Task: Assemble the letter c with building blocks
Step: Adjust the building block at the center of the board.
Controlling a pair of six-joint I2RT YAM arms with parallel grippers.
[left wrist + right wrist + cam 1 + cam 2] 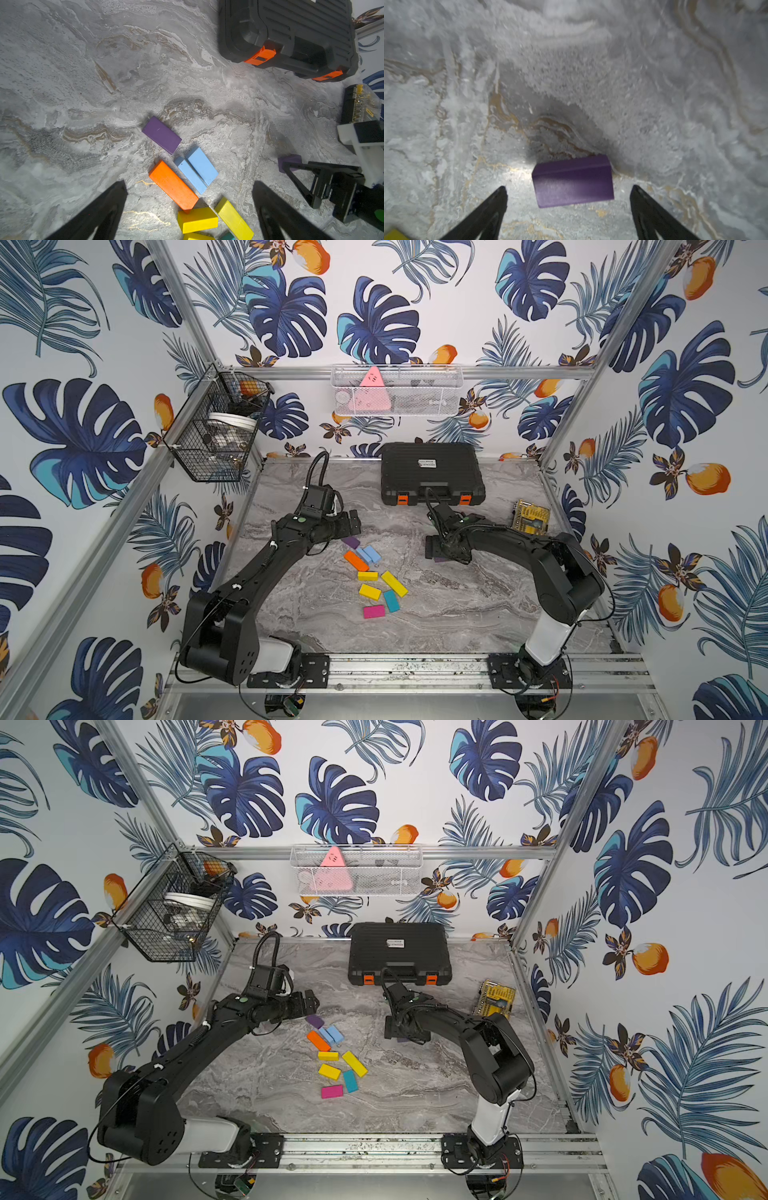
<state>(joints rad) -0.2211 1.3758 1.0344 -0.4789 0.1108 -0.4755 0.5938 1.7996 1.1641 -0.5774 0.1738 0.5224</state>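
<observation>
Now | left arm (266, 560) outstretched, jaws spread | right arm (511, 539) bent, jaws parted around purple block (573, 182)

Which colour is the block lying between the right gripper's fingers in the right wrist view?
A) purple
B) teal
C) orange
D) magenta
A: the purple block lies between the spread jaws of the right gripper and touches neither.
</observation>
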